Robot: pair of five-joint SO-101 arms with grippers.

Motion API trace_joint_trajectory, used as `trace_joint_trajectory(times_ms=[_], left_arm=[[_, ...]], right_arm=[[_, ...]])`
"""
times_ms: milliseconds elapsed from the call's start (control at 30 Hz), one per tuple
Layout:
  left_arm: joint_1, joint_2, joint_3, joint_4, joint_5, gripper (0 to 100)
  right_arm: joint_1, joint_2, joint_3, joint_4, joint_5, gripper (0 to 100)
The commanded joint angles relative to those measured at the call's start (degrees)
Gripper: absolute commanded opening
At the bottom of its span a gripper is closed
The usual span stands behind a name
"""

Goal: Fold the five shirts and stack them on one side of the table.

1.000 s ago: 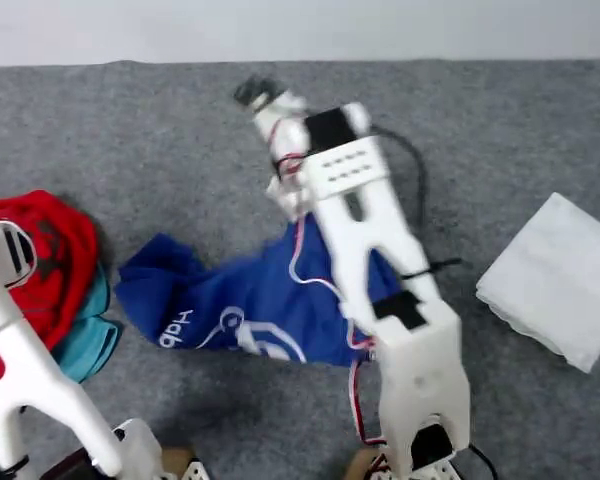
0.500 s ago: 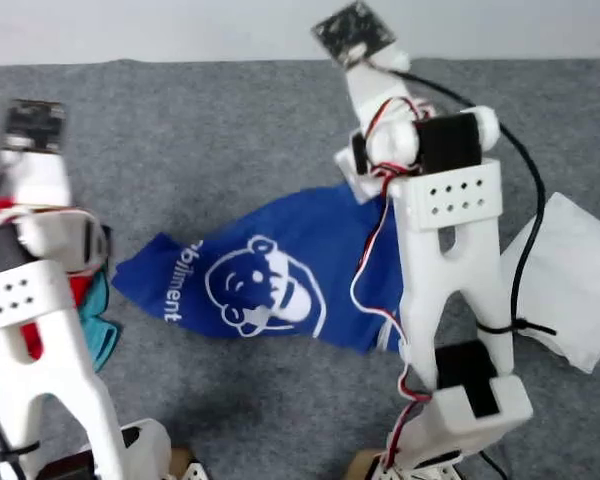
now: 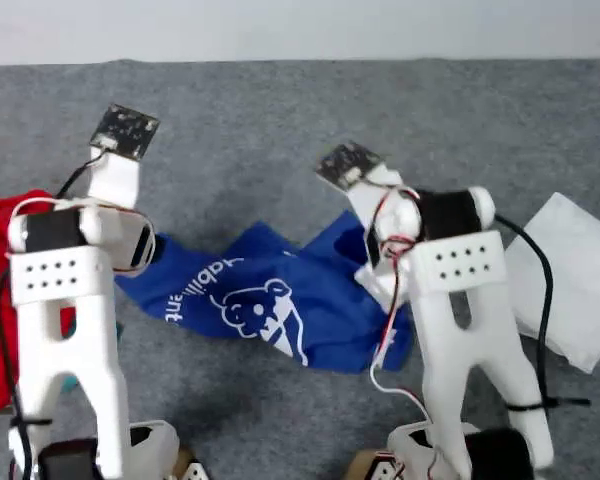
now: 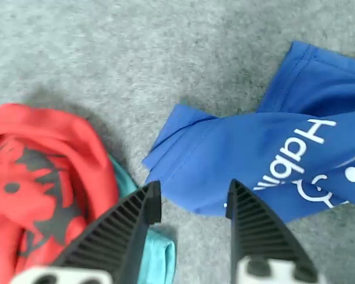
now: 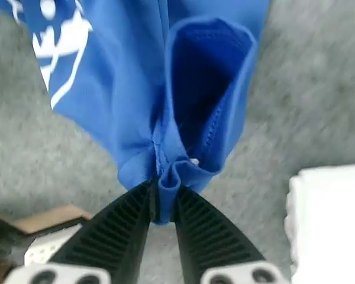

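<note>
- Blue shirt (image 3: 320,290): one line of white lettering (image 3: 195,292) near its left end in the high view. It runs slantwise along the cloth and is creased, so it cannot be read in full.
- Left wrist view: the same white lettering (image 4: 293,155) appears large on the blue cloth, showing only its first few letters.
- Next to the lettering is a white outline bear-face drawing (image 3: 262,315), a picture with no characters.
- Right wrist view: a fragment of white print (image 5: 53,41) on the blue shirt, too partial to read.
- Red shirt (image 4: 23,142): dark graphic (image 4: 53,207), shapes only, with no letters or numbers made out.
</note>
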Motion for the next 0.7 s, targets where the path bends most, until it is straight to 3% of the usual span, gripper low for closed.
trace_joint_trajectory(times_ms=[0,167,267,433,667], left_arm=[[1.7,3.0,-0.8,-3.1,-0.4,19],[6.0,12.7,-8.7,-4.0,-0.4,19],[9.0,22.2,-15.8,-3.3,-0.5,20],[13.3,39.1,-32.7,3.5,-0.4,28],[18.6,62.9,-60.0,11.6,-0.8,28]], right_arm=[[2.2,-5.2,4.4,2.1,0.6,1.0],[2.6,-8.4,9.7,2.1,0.6,1.4],[2.8,-9.8,9.9,2.2,0.1,7.6],[5.9,-11.7,9.8,1.9,-6.9,22.5],[5.9,-12.0,9.8,1.9,-7.2,23.4]])
